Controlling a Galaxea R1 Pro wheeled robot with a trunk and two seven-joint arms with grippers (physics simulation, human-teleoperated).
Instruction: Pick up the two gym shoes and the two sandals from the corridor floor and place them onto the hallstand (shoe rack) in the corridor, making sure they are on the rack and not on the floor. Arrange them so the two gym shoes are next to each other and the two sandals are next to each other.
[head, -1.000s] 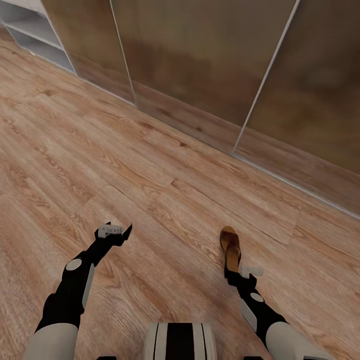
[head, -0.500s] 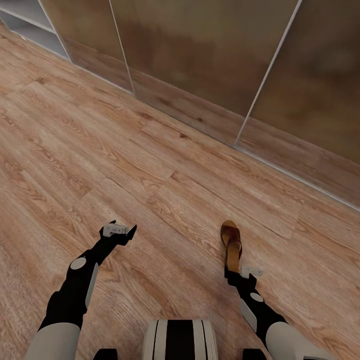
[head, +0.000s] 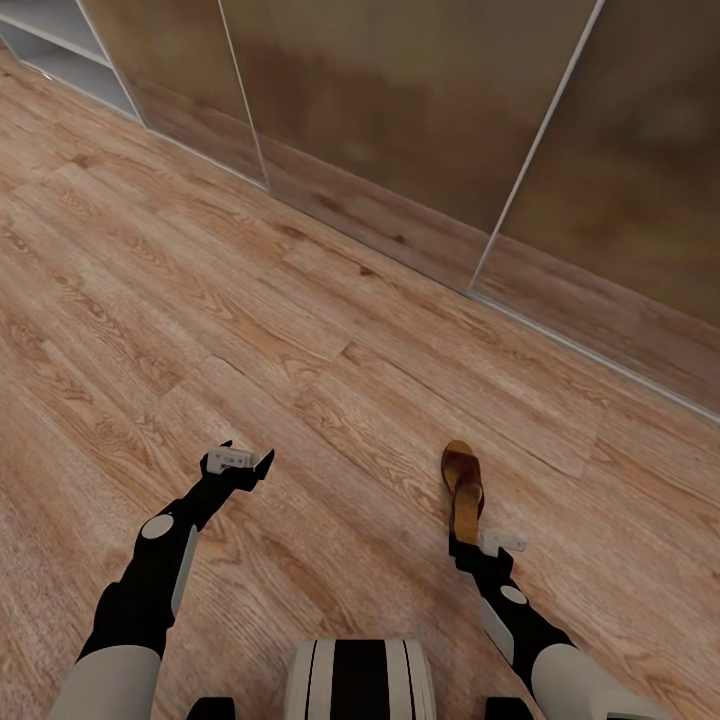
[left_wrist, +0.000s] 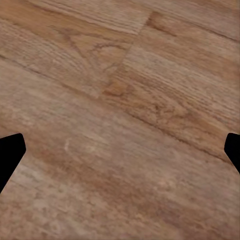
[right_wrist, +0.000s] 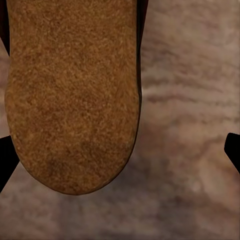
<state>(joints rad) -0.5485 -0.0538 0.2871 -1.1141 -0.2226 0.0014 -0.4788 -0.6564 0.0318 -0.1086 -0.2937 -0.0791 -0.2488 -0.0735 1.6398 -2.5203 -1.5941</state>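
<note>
Grey hallstand (head: 60, 55) at far left corner, beyond wood-plank floor (head: 300, 330). Left hand (head: 240, 462) hovering wide apart, holding nothing. Right hand (head: 470, 545) at the heel of one sandal (head: 462, 487); grip impossible to tell.

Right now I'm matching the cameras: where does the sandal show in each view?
Head view: sandal lower centre-right, just ahead of the right gripper.
Right wrist view: its tan footbed close up, between the jaws.
Left wrist view: not in it.
Shared landmark: the wood-plank floor.
</note>
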